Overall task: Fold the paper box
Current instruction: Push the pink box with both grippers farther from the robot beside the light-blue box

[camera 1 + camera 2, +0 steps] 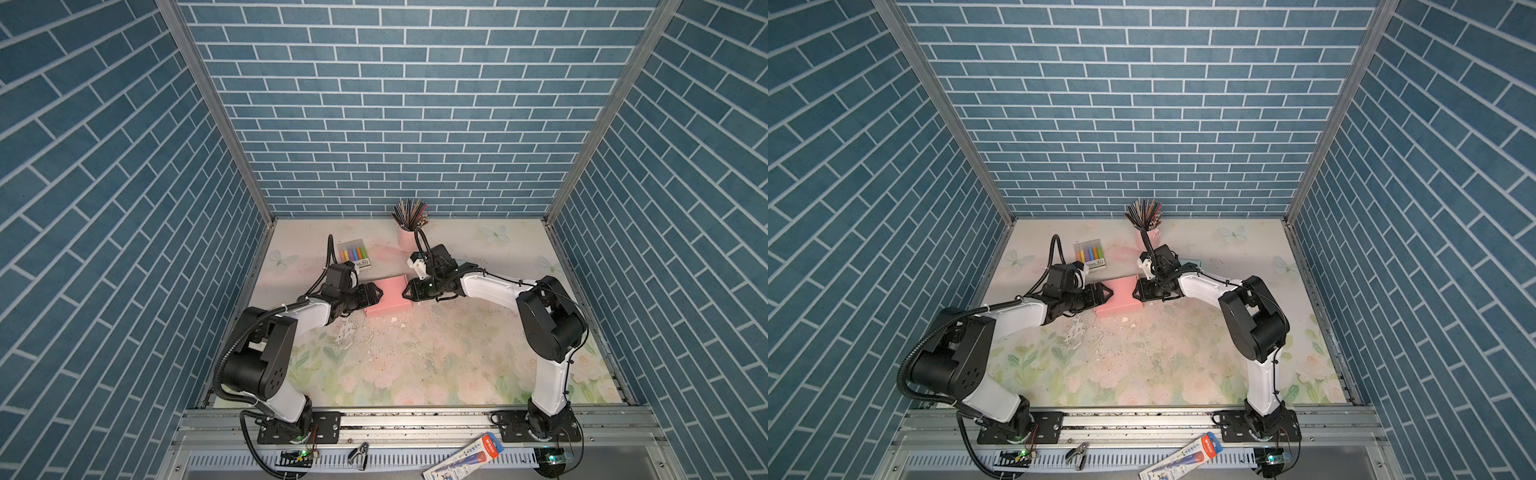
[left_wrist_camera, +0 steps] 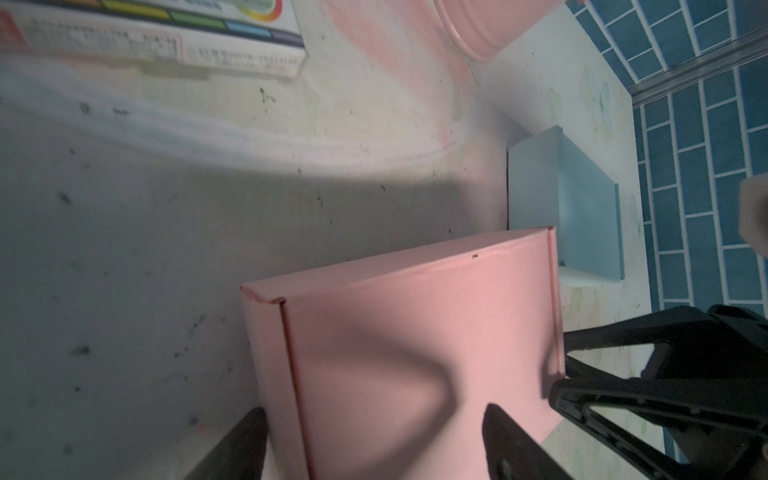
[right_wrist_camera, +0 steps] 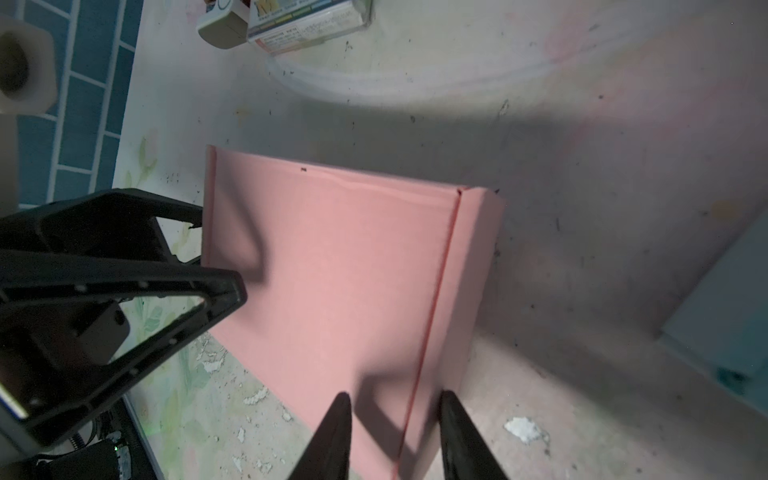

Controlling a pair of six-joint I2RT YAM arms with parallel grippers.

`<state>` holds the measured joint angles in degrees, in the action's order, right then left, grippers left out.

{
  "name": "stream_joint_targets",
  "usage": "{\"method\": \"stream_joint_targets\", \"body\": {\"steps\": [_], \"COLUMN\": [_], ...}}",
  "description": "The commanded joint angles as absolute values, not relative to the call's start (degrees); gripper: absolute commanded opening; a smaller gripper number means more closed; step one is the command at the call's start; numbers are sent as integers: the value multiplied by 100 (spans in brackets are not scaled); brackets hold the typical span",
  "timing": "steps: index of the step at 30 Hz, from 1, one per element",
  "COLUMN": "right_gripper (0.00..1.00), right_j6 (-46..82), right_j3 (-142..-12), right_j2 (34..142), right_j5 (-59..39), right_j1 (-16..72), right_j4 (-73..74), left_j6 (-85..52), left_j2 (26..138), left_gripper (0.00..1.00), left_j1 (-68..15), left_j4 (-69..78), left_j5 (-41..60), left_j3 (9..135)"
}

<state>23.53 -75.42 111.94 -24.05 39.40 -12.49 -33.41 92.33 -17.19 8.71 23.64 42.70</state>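
Observation:
The pink paper box [image 1: 388,297] [image 1: 1121,297] lies flat on the floral table with its lid down. My left gripper [image 1: 379,291] [image 2: 374,424] is at its left end and open wide. One finger [image 2: 245,440] is beside the side wall and the other finger [image 2: 503,436] hangs over the lid. My right gripper [image 1: 404,294] [image 3: 395,411] is at the box's [image 3: 332,270] right end, partly open. Its fingers straddle the folded side edge with clear gaps. Neither gripper holds anything.
A clear case of coloured markers [image 1: 353,254] lies behind the box. A pink cup of pencils [image 1: 409,232] stands at the back. A pale blue box [image 2: 565,208] sits beyond the pink one. A clip [image 1: 359,453] and a tube package [image 1: 465,455] lie on the front rail.

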Motion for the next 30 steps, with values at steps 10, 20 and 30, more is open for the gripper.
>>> {"method": "stream_joint_targets", "body": {"steps": [10, 20, 30], "right_gripper": [37, 37, 38], "right_j6": [2098, 2084, 2001], "right_j3": [-8100, -8748, -9384], "right_j2": [11622, 12104, 12563], "right_j5": [-2958, -3152, -3190], "right_j1": [3851, 3564, 3461], "right_j4": [-1016, -975, -1228], "left_j6": [-3119, -3119, -3146], "left_j2": [9989, 10523, 10986], "left_gripper": [79, 78, 77], "left_j1": [-1764, -1665, -1589], "left_j4": [1291, 1297, 1361], "left_j5": [2645, 2636, 2672], "left_j3": [5394, 5966, 6313]}}
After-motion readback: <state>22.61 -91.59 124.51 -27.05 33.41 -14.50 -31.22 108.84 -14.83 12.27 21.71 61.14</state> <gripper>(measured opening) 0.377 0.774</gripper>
